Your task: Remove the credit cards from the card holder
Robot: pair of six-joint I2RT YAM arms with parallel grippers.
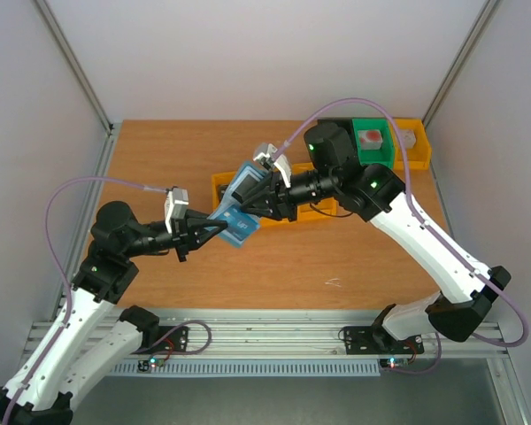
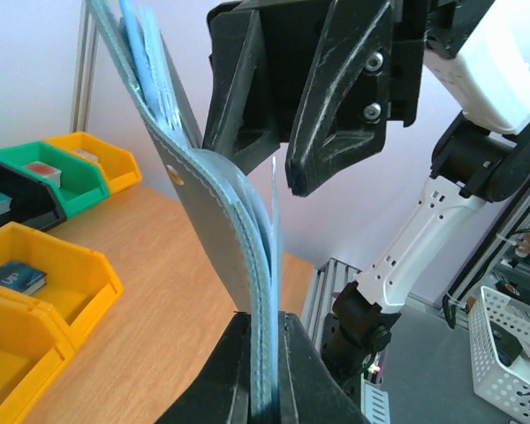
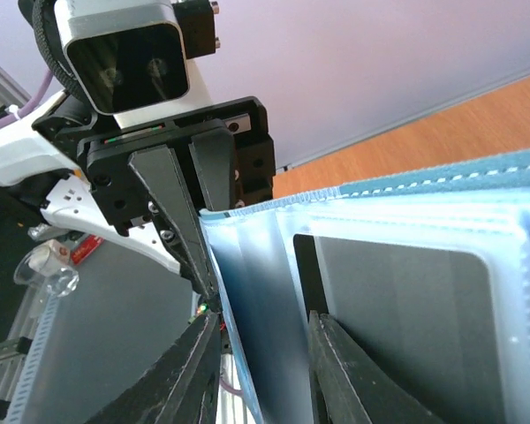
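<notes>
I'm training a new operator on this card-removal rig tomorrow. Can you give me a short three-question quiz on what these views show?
1. True or false: the left gripper is open and clear of the card holder.
2. In the right wrist view, what colour is the credit card in the sleeve beside the right gripper?
3. Where is the card holder? A: held up above the table. B: flat on the table. C: hidden from every view.
Key: 1 false, it is shut on the card holder's edge. 2 dark grey. 3 A.
</notes>
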